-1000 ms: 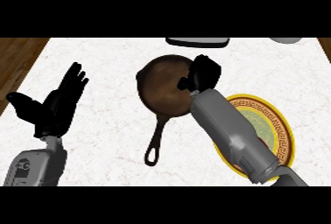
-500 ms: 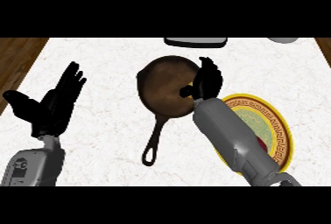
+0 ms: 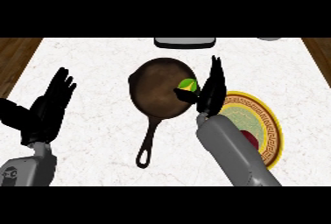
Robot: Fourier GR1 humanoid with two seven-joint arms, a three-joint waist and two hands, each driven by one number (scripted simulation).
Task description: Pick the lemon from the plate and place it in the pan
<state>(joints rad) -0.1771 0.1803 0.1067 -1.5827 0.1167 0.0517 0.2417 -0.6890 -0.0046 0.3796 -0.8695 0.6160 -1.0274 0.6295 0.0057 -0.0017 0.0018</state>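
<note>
A yellow-green lemon (image 3: 188, 84) lies in the dark brown pan (image 3: 155, 92), near its right rim. My right hand (image 3: 210, 89) stands over the pan's right edge with its fingers straight and pointing away from me; its thumb reaches toward the lemon, and I cannot tell whether it touches it. The yellow patterned plate (image 3: 268, 127) lies at the right, partly hidden by my right forearm, and a dark red thing (image 3: 249, 138) shows on it. My left hand (image 3: 45, 109) rests open at the left, fingers up.
The pan's long handle (image 3: 149, 146) points toward me. A grey appliance (image 3: 184, 42) stands at the counter's far edge, with a pale object (image 3: 271, 39) at the far right. Brown wood shows beyond the counter's left and right sides.
My right hand's fingers have straightened from a curl, and the lemon that they hid now shows in the pan. The left hand has barely moved.
</note>
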